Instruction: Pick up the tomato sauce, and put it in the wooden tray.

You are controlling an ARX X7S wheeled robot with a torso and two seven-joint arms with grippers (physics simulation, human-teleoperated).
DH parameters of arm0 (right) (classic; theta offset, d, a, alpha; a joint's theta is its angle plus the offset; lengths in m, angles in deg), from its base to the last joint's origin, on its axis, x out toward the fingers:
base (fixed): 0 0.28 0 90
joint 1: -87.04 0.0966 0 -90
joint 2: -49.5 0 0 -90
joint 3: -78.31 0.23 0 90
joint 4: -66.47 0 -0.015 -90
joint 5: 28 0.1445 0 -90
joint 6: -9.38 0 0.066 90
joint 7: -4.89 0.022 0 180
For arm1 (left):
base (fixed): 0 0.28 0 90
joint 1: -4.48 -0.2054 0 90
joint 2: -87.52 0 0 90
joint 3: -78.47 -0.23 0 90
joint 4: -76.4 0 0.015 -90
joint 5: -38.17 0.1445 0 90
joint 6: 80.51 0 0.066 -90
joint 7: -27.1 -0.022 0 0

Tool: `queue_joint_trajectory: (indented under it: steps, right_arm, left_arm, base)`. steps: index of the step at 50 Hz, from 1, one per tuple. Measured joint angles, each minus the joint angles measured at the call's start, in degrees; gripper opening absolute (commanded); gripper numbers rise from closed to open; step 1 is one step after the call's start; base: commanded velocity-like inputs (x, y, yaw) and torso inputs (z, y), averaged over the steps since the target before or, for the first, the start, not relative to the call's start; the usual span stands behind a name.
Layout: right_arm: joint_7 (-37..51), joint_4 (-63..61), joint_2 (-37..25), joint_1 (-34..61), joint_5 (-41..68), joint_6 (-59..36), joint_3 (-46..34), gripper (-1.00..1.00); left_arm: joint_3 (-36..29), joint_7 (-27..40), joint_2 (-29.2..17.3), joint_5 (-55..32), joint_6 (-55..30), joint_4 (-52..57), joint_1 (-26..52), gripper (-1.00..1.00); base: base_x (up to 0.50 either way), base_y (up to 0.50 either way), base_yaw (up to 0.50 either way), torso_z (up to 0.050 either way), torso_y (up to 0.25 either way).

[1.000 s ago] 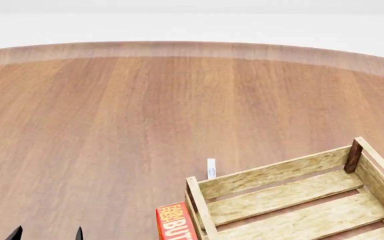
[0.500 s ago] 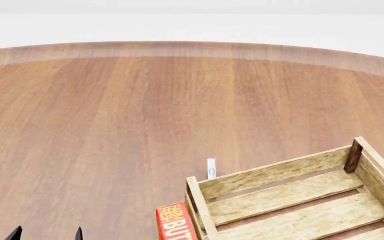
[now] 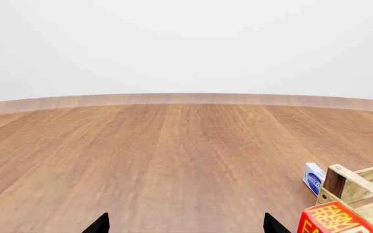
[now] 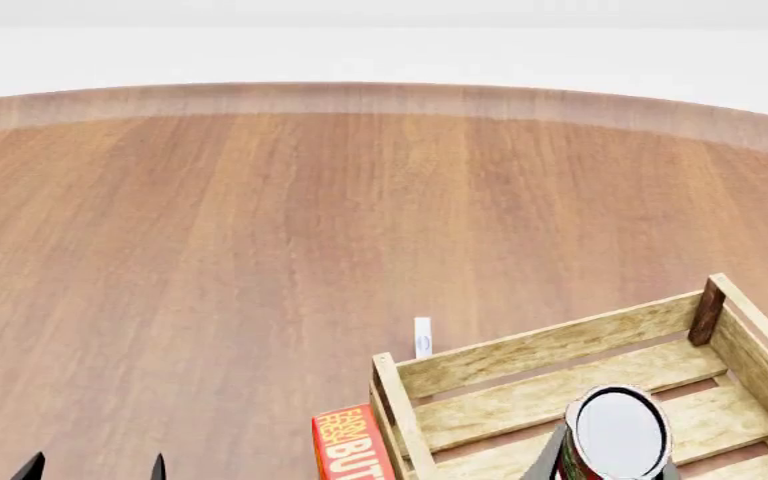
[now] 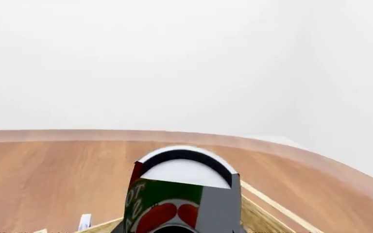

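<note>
Above the wooden tray (image 4: 544, 350), the right gripper (image 4: 607, 468) is pinching the tomato sauce (image 4: 616, 432), probably for lowering it inside.

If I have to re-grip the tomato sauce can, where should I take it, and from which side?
Grip the tomato sauce can across its curved side wall, below the rim, coming level from the robot's side. It stands upright over the wooden tray, flat lid up, so the round wall gives opposing faces; the right end effector flanks it that way.
</note>
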Motion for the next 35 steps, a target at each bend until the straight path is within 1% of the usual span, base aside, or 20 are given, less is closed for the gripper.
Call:
queue_joint_trajectory:
  steps: [14,27,35]
  right_arm:
    - [-0.1,16.5,3.2,14.1,0.5,-4.4,-0.1,-1.0]
    - [0.0,32.1,5.4,24.8,0.1,-4.9,0.0,-1.0]
    - [-0.1,42.6,6.7,30.5,-0.1,-3.5,0.3,-1.0]
  left_arm:
    - [-0.3,0.2,-0.2,-0.2,0.1,0.0,0.0,1.0]
    - [-0.5,0.4,-0.4,-0.4,0.1,0.0,0.1,1.0]
    - [-0.6,0.5,-0.5,-0.6,0.1,0.1,0.1,1.0]
  base:
    - [0.0,0.0,0.0,0.0,0.0]
    - [0.0,0.0,0.0,0.0,0.001]
    - [0.0,0.0,0.0,0.0,0.0]
